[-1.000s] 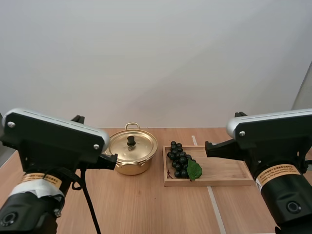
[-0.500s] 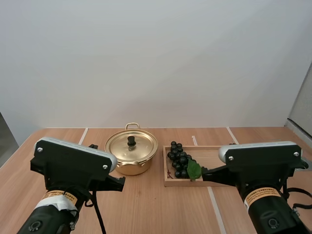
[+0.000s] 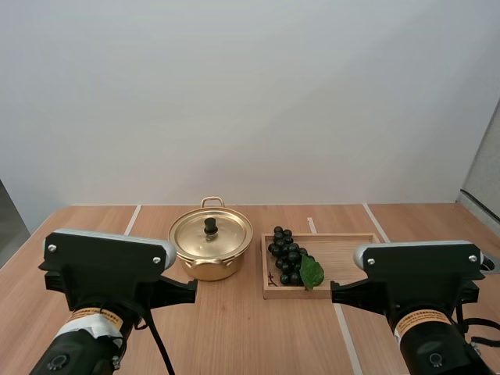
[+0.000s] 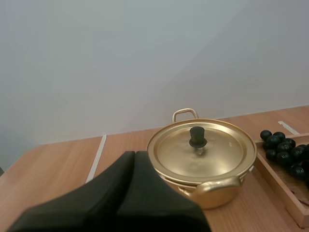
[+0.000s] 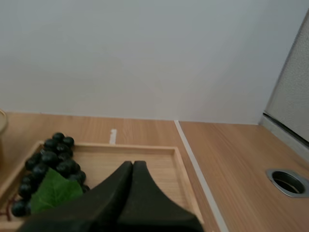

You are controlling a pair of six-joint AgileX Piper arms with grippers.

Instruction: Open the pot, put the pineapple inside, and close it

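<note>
You are holding both arms back at the near edge of the table (image 3: 234, 328), and each is showing its fingers pressed together as one dark wedge with nothing between them. Your left gripper (image 4: 132, 155) is pointing at the gold pot (image 3: 211, 258), which is sitting ahead of it and a little to its right, well apart from the tips; the lid (image 4: 202, 151) is lying flat on the pot with its black knob (image 4: 197, 137) standing upright at the centre, so that arm is the nearer one for the opening. Your right gripper (image 5: 133, 165) is aiming over the wooden tray (image 3: 359, 275), just beside the pot. No pineapple is showing: the fruit in the tray is a bunch of dark grapes (image 3: 286, 255), lying at the tray's left end, ahead and left of the right fingers, its long axis running from far to near with a green leaf (image 3: 311, 271) at the near end. The lid is hiding the pot's inside, and the left wedge is covering part of its near wall.
</note>
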